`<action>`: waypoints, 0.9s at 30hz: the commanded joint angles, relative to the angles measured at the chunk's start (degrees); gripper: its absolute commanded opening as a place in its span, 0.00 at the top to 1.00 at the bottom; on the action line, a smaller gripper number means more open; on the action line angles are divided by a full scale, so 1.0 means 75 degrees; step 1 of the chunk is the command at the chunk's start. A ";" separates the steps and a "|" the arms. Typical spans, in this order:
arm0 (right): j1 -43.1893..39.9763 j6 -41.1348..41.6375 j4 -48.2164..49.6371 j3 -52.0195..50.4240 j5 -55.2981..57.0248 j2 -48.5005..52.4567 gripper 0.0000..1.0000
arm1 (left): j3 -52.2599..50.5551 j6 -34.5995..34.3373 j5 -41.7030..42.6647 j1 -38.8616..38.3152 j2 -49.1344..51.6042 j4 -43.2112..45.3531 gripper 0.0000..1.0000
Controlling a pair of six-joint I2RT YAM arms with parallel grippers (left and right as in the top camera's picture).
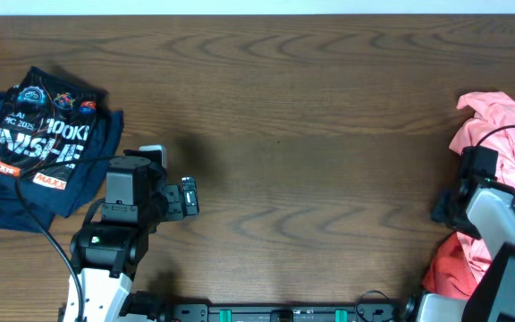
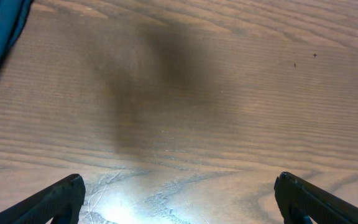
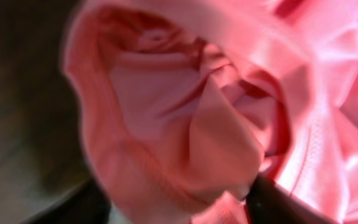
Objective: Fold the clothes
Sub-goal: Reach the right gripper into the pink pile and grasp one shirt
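Filling most of the right wrist view is the pink garment (image 3: 185, 124), bunched and out of focus, its folds blurring together. Two dark finger shapes show at the bottom edge with fabric heaped over and between them. I cannot tell whether the jaws of the right gripper (image 1: 445, 207) are closed on cloth or merely buried in it.

Overhead, the same garment lies crumpled at the far right, cut off by the frame edge and partly covered by the arm. At upper left the navy printed T-shirt (image 1: 38, 134) sits folded, its left side also cut off.

Just right of that shirt, and apart from it, the left gripper (image 2: 179, 205) hangs over the bare counter (image 1: 329, 107), jaws wide with nothing between them. Only a blue sliver of the shirt shows in the upper left corner of the left wrist view.

The counter is dark wood grain, with a soft shadow and a glare patch beneath the left gripper.
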 commanded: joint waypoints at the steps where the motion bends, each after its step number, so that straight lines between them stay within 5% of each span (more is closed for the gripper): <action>1: -0.0105 0.0157 -0.0052 0.0192 -0.0035 0.0085 0.99 | 0.0184 -0.0073 0.0015 0.0041 0.0012 0.0070 0.02; 12: -0.0029 -0.0221 -0.2270 0.3829 -0.3054 -0.1600 0.99 | 0.0184 -0.0073 0.0017 0.0041 0.0012 0.0399 0.02; 18: 0.0583 -0.1207 -0.2757 0.4147 -0.5557 -0.1920 0.99 | 0.0184 -0.0073 0.0015 0.0041 0.0012 0.0431 0.02; 22: 0.1667 -0.1687 -0.2206 0.4060 -0.7662 -0.1839 0.98 | 0.0184 -0.0073 0.0017 0.0041 0.0012 0.0498 0.02; 27: 0.3704 -0.1597 -0.0487 0.3891 -0.7688 -0.1448 0.98 | 0.0184 -0.0076 0.0017 0.0041 0.0012 0.0656 0.02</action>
